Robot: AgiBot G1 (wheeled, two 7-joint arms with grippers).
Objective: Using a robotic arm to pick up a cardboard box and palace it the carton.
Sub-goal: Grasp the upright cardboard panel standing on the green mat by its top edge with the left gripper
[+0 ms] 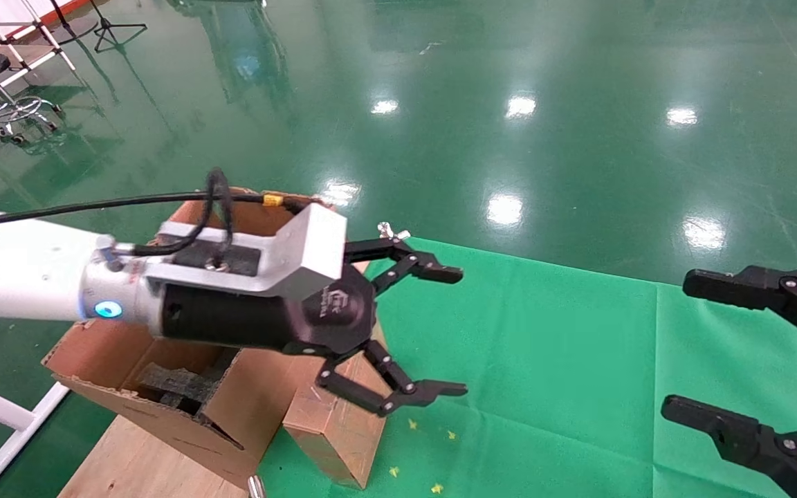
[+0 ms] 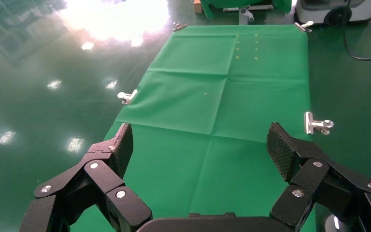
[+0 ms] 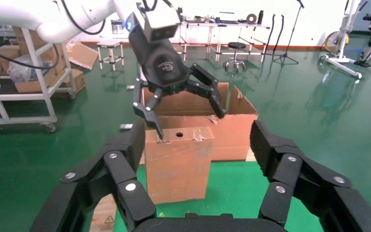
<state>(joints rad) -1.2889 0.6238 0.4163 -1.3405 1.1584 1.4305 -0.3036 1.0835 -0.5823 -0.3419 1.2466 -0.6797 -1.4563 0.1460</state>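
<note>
Left gripper (image 1: 433, 332) wide open, holding nothing.
Poised just above the cardboard box (image 1: 333, 422), standing on end on the green cloth (image 1: 544, 360) against the carton (image 1: 163, 373) behind it. Right gripper (image 1: 689, 346) well apart, also open and empty.

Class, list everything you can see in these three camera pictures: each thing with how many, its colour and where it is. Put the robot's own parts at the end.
cardboard box: 1, brown, taped, standing on the green cloth against the carton.
carton: 1, brown, open, black foam inside, on the wooden board left of the cloth.
green cloth: 1, green, spread over the work surface.
metal clips: at least 4, silver, on the cloth's edges.
wooden board: 1, pale wood, under the carton.
floor: glossy green, all around.
left gripper: 1, black, open, above the cardboard box, holding nothing.
right gripper: 1, black, open, over the cloth's right side.
</note>
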